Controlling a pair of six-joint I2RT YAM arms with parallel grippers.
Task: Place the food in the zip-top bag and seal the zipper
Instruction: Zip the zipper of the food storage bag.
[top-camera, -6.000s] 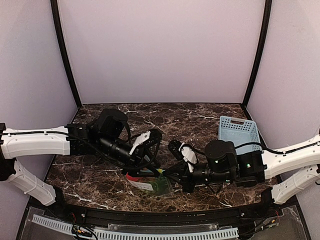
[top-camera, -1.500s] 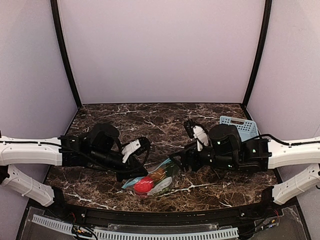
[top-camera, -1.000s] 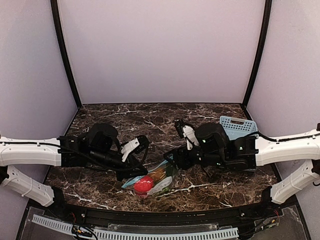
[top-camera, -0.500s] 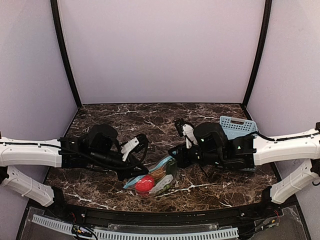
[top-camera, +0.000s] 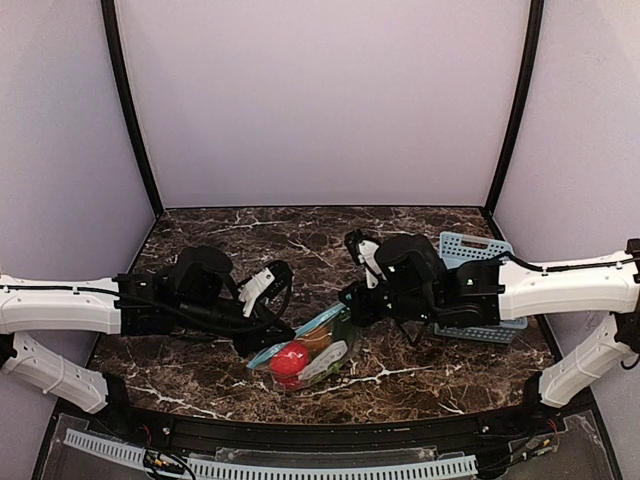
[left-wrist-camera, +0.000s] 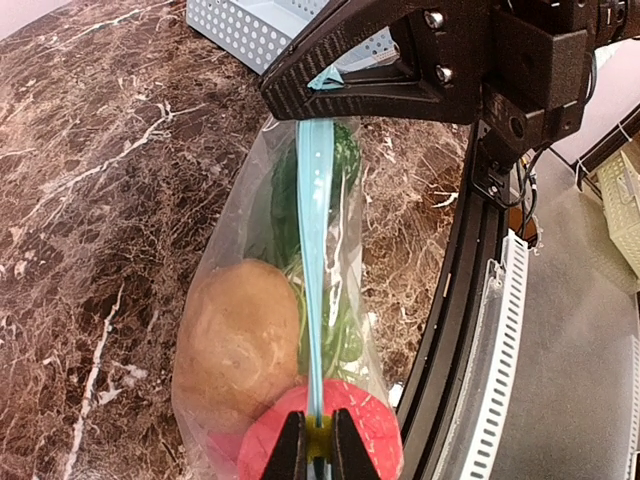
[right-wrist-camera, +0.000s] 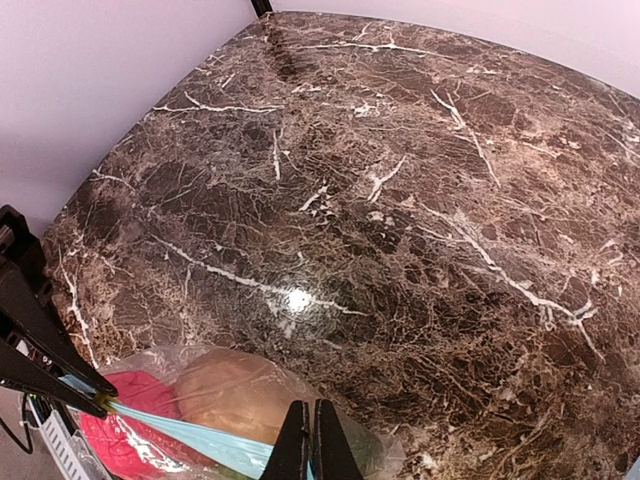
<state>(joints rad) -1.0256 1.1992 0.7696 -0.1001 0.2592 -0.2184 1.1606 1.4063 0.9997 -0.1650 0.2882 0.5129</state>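
Zip-top bag (top-camera: 318, 345) on table left of basket (top-camera: 482, 262), food (top-camera: 290, 358) inside. Left gripper (left-wrist-camera: 320, 441) clamps zipper (left-wrist-camera: 313, 230) end far from basket; right gripper (right-wrist-camera: 305, 441) clamps end nearer basket. Hold strip taut, then slide 1 gripper along, pressing full length

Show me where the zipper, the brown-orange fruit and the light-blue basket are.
zipper (left-wrist-camera: 313, 250): left wrist view, midway along the teal strip.
brown-orange fruit (left-wrist-camera: 235, 340): left wrist view, centre of its rounded side.
light-blue basket (top-camera: 480, 252): top external view, its uncovered far end.
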